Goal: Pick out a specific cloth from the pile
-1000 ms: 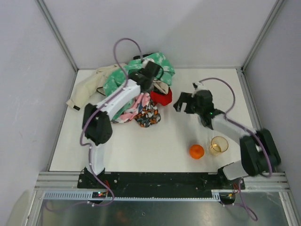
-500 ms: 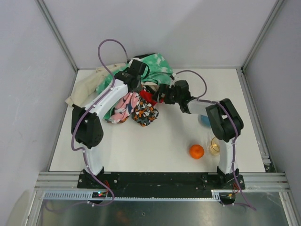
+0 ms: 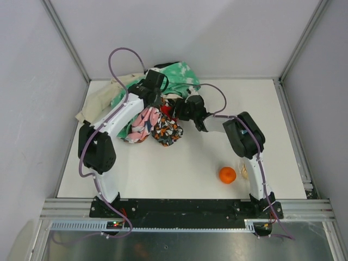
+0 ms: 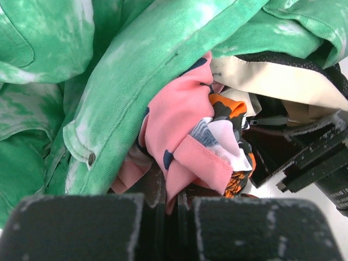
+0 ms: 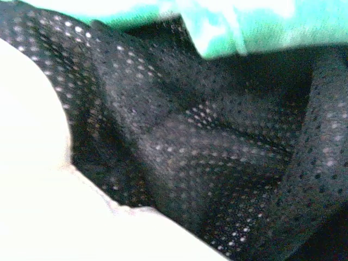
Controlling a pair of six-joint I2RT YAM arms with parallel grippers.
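The pile (image 3: 155, 111) lies at the back of the table: green-and-white mottled cloth (image 3: 179, 73), beige, pink striped (image 3: 142, 120) and black with orange print (image 3: 166, 130). Only a sliver of the red cloth (image 3: 165, 110) shows, between the two grippers. My left gripper (image 3: 150, 91) is over the pile's back. In the left wrist view it (image 4: 171, 190) is shut on a fold of pink cloth (image 4: 179, 119) beside the green cloth (image 4: 136, 65). My right gripper (image 3: 184, 107) is pushed into the pile's right side. Its wrist view shows only black mesh (image 5: 217, 147), beige fabric (image 5: 38, 179) and green, no fingers.
An orange ball (image 3: 228, 174) sits front right. A clear yellowish cup (image 3: 246, 170) stands just right of it, partly behind the right arm. The enclosure's grey walls and metal posts stand close behind and beside the pile.
The right arm swung left from mid-table into the pile, and its gripper now covers most of the red cloth. The left gripper shifted a little left.
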